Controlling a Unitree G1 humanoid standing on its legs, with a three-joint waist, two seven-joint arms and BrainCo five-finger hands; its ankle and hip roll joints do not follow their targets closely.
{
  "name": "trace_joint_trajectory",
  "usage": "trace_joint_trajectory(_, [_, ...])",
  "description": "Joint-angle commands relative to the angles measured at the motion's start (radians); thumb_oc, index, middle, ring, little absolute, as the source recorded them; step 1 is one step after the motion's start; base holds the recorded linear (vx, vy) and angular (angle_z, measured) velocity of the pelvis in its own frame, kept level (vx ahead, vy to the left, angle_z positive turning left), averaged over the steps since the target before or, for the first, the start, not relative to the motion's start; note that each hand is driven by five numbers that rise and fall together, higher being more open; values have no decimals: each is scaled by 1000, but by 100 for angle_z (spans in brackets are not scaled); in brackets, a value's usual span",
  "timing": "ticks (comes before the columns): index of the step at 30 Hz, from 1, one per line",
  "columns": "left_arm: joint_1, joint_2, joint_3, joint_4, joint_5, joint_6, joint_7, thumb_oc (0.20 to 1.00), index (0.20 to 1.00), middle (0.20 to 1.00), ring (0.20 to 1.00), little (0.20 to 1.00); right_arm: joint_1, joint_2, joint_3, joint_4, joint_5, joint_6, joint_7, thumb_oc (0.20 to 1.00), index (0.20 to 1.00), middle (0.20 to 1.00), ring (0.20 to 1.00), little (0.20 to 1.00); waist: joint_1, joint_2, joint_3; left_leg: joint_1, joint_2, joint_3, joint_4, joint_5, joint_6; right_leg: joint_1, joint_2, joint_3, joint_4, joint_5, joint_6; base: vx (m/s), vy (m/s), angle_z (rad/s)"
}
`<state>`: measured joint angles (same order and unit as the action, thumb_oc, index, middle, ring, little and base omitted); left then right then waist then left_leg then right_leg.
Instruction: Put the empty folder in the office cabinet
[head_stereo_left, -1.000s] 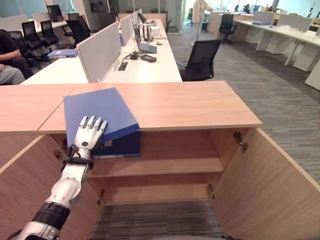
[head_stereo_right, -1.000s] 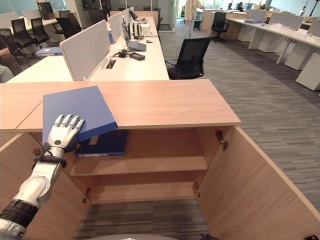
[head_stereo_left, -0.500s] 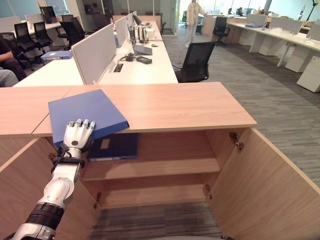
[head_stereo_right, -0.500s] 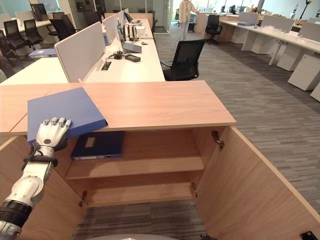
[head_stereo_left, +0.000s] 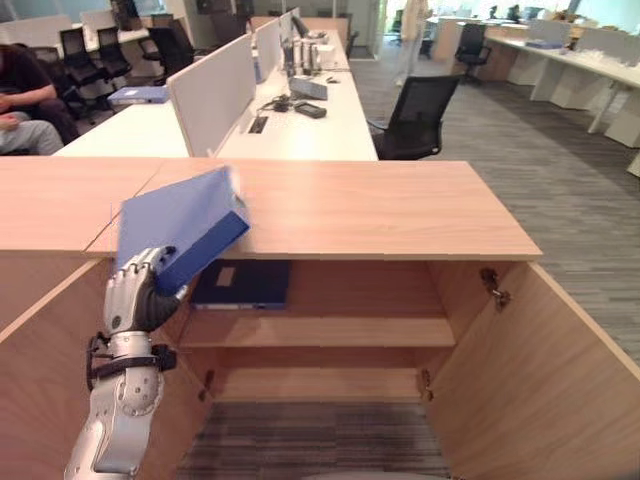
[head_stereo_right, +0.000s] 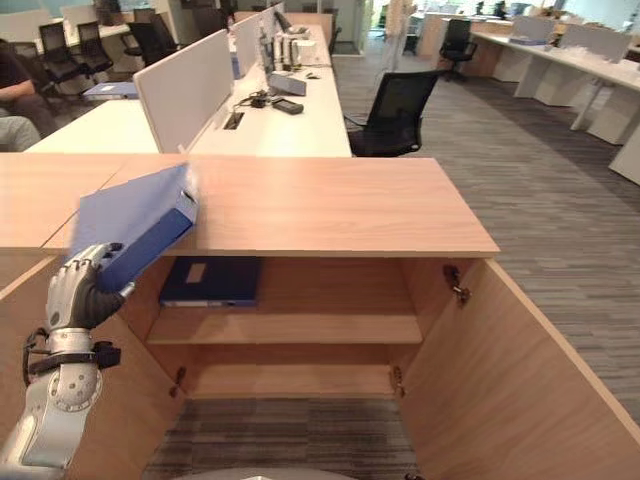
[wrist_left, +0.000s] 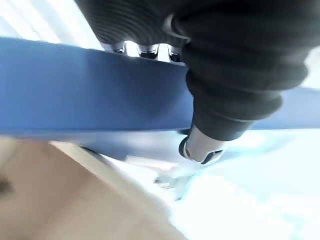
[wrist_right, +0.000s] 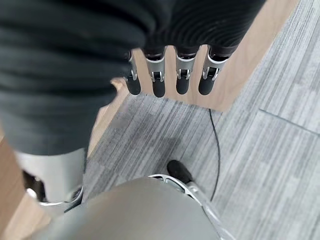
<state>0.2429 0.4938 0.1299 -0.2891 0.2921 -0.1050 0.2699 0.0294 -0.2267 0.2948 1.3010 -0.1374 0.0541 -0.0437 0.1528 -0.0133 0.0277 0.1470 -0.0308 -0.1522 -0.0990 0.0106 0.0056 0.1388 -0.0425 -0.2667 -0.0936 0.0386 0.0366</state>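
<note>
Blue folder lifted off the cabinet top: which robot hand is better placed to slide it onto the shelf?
Left. The left robot hand already grips the blue folder, tilted over the front edge of the open cabinet's top. The right robot hand hangs empty over the floor.

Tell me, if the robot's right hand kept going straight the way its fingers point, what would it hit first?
Probably the grey carpet floor. The right hand hangs with straight fingers pointing down, with a wooden cabinet panel close beside them; depth is hard to judge, so it might graze that panel first.

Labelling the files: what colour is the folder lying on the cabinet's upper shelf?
Dark blue folder, clearest in the left eye view.
</note>
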Motion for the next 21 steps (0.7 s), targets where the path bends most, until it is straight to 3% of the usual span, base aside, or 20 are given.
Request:
trace_joint_trajectory(1, [91,-16,-3,-30,-486,-46,-221,200,200,200,200,200,-57,-5,21,62,32,2,4,1000,1000,1000,1000,1000,-15,-46,62,11,23,-18,12,-87,-15,23,-49,-1,6,-45,76,-17,13,4])
trace_joint_trajectory(4, [100,-12,6,-44,-535,-48,-235,200,200,200,200,200,-61,-5,20,63,33,1,6,1000,1000,1000,1000,1000,-13,-46,63,10,23,-20,12,-87,-14,24,-49,-2,6,-45,76,-1,5,2])
trace_joint_trajectory(5, [114,-14,23,-71,-640,-49,-250,200,200,200,200,200,-70,-5,19,67,30,2,8,1000,1000,1000,1000,1000,-7,-41,63,9,21,-26,12,-84,-14,24,-49,-7,6,-45,76,-2,21,6])
trace_joint_trajectory(6, [120,-16,30,-83,-659,-52,-250,200,200,200,200,200,-72,-3,18,68,29,3,8,1000,1000,1000,1000,1000,-5,-40,63,9,20,-28,12,-83,-14,24,-50,-9,6,-45,75,-1,22,7])
trace_joint_trajectory(21, [138,20,38,-110,-684,-30,-281,200,200,200,200,200,-79,0,21,61,28,10,9,1000,1000,1000,1000,1000,4,-38,70,6,19,-35,12,-78,-14,28,-51,-23,6,-46,74,-1,1,3])
